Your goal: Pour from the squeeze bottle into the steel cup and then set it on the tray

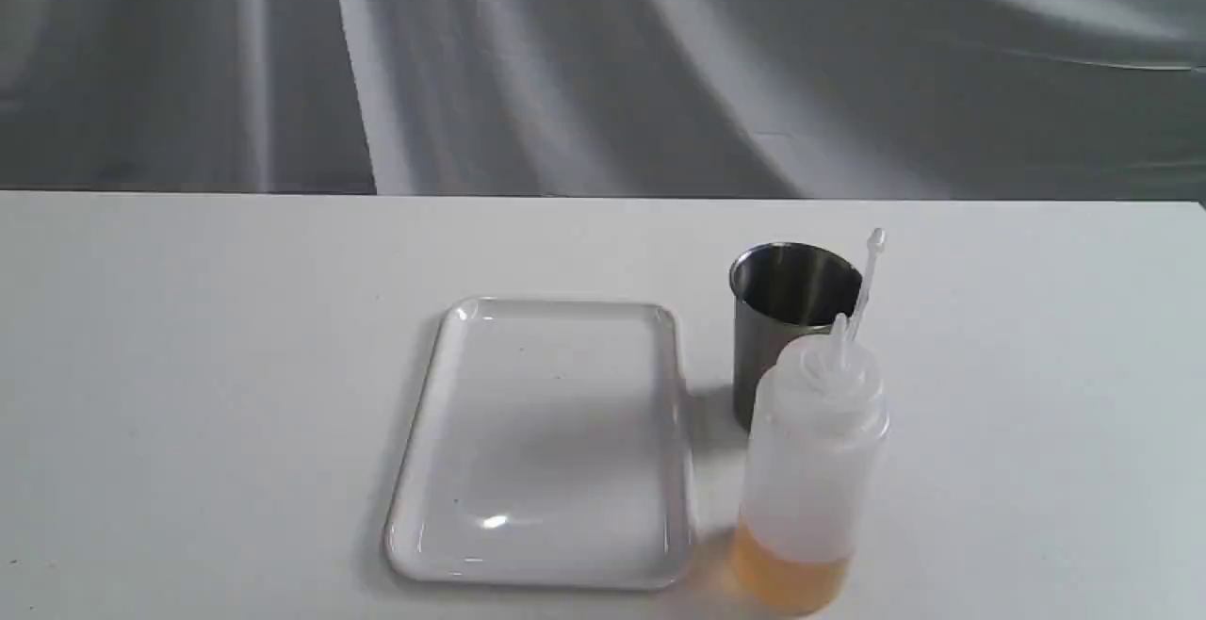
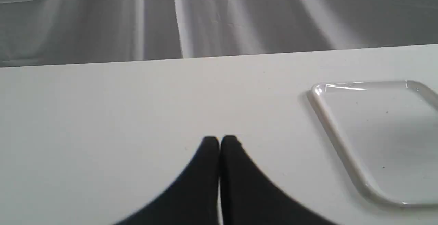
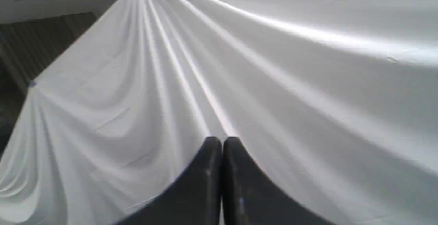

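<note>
The squeeze bottle stands upright near the table's front edge, with amber liquid at its bottom and its cap strap sticking up. Just behind it stands the steel cup, partly hidden by the bottle. The white tray lies flat to their left with nothing on it, and its corner also shows in the left wrist view. My left gripper is shut and holds nothing, hovering over bare table left of the tray. My right gripper is shut too, pointing at the draped backdrop. Neither gripper appears in the exterior view.
A white table carries everything; its far edge meets a grey-white draped cloth backdrop. Bare tabletop stretches left of the tray and right of the bottle.
</note>
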Motion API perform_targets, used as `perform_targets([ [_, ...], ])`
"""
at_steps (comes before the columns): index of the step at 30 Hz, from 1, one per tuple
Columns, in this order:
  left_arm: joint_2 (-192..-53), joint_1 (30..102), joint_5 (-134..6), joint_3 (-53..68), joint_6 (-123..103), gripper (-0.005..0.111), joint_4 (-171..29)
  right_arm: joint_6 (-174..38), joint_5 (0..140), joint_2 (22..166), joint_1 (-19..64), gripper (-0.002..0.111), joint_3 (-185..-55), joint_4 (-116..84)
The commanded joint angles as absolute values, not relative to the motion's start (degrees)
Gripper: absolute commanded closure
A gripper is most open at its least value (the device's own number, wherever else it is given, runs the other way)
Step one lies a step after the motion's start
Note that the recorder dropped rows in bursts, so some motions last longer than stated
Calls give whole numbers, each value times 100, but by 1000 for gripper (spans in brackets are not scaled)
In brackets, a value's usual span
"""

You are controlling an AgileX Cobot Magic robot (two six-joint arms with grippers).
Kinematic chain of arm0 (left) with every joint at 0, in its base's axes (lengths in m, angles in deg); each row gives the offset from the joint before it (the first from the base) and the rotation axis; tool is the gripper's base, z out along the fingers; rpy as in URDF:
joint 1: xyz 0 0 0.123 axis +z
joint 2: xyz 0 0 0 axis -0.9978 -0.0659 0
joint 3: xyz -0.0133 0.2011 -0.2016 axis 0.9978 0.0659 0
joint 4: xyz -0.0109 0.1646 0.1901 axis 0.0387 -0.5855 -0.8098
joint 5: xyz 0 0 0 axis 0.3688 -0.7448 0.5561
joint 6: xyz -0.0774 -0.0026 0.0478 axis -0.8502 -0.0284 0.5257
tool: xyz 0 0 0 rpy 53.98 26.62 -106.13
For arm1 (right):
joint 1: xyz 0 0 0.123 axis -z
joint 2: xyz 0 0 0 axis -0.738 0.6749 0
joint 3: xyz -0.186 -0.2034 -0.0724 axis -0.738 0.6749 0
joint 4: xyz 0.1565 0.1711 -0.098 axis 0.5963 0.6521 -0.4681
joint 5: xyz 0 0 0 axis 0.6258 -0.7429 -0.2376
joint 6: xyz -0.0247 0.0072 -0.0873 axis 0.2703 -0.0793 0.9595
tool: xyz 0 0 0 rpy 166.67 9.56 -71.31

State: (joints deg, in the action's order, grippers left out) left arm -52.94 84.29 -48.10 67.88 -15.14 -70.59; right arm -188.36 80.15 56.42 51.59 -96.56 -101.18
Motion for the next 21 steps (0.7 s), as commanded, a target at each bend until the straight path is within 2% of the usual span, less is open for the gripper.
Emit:
perform_targets([
  [1, -5280, 8398, -4853, 6813, -1542, 107, -7053, -18819, 7330, 5967, 5155, 108, -9692, -9868],
  [11, -5280, 8398, -4853, 6813, -1542, 107, -7053, -18315, 7267, 6746, 5141, 108, -9743, -9238],
  [21, -5280, 8398, -4853, 6813, -1530, 107, -7053, -10199, 6636, 7073, 4233, 108, -10056, -4688],
])
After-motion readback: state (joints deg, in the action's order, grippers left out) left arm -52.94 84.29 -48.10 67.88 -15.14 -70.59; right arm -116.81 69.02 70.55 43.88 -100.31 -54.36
